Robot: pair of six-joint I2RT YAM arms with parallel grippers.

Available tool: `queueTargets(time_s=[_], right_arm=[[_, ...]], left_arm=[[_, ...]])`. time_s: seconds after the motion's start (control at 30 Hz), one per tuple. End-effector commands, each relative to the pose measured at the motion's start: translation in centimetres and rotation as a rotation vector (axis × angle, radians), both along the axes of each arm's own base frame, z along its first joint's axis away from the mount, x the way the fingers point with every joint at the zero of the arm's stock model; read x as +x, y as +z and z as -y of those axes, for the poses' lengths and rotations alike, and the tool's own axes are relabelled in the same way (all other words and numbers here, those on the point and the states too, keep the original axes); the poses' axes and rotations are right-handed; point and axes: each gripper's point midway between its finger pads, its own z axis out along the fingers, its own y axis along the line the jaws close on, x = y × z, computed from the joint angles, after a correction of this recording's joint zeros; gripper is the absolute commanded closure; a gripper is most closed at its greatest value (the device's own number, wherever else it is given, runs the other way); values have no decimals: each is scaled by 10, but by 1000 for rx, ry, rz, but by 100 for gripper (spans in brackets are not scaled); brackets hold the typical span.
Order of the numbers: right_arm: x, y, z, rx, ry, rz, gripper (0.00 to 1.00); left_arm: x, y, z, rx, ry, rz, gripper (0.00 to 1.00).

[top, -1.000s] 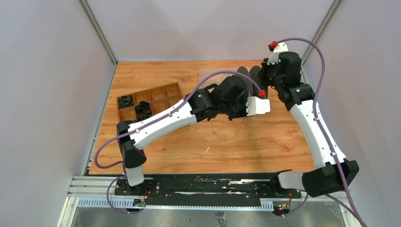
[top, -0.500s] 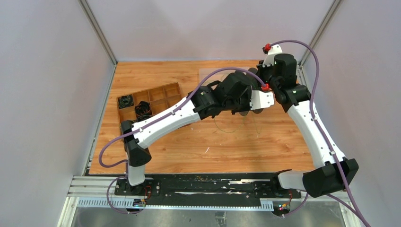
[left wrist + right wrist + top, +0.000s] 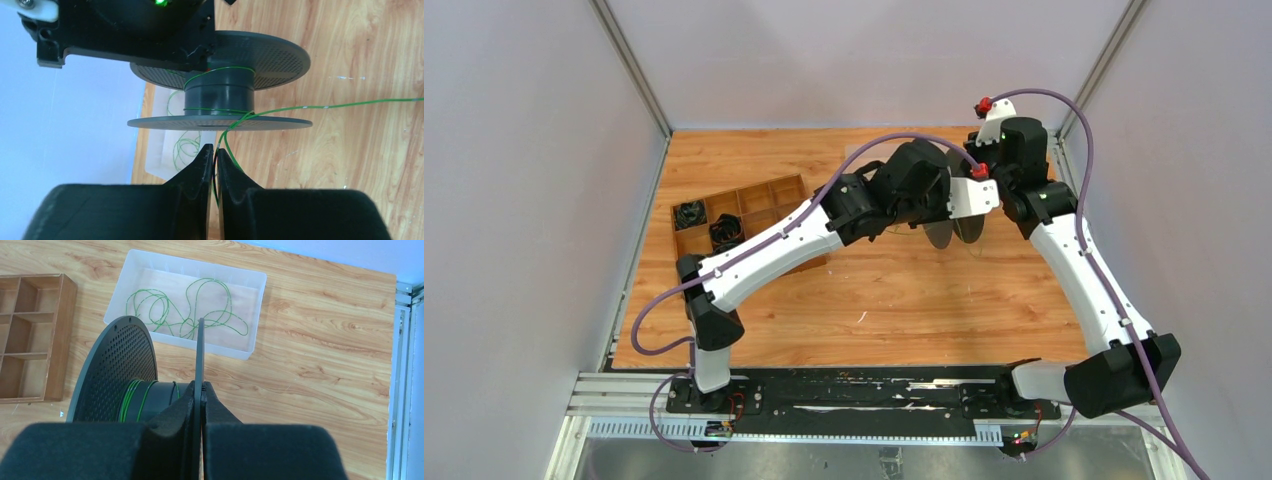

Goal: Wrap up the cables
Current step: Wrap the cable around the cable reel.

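Right claw [image 3: 200, 386] clamped on the black spool's [image 3: 115, 370] thin flange. Left claw [image 3: 214, 152] stands a slit apart, one green strand running through it. Cables [image 3: 200, 310]: a few turns on the hub, loose loops in the clear tray [image 3: 257, 315] on the counter [image 3: 325, 340].

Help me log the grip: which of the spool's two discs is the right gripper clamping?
The edge-on disc, pinched in the right gripper. The other disc, its perforated face showing, stands free beyond the hub.
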Motion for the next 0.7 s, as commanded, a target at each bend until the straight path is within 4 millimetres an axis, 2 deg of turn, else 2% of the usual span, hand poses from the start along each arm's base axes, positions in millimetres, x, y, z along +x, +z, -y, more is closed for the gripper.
queueTargets(time_s=[0.0, 0.2, 0.4, 0.67], right_arm=[[-3, 23, -7, 20, 34, 80, 99], [-6, 24, -12, 32, 65, 80, 99], [-9, 17, -20, 44, 107, 67, 99], [-11, 16, -26, 57, 146, 63, 99]], left_arm=[[16, 11, -3, -30, 33, 22, 89], [34, 7, -8, -34, 68, 22, 90], [49, 11, -10, -89, 96, -8, 96], [66, 8, -13, -117, 134, -22, 100]])
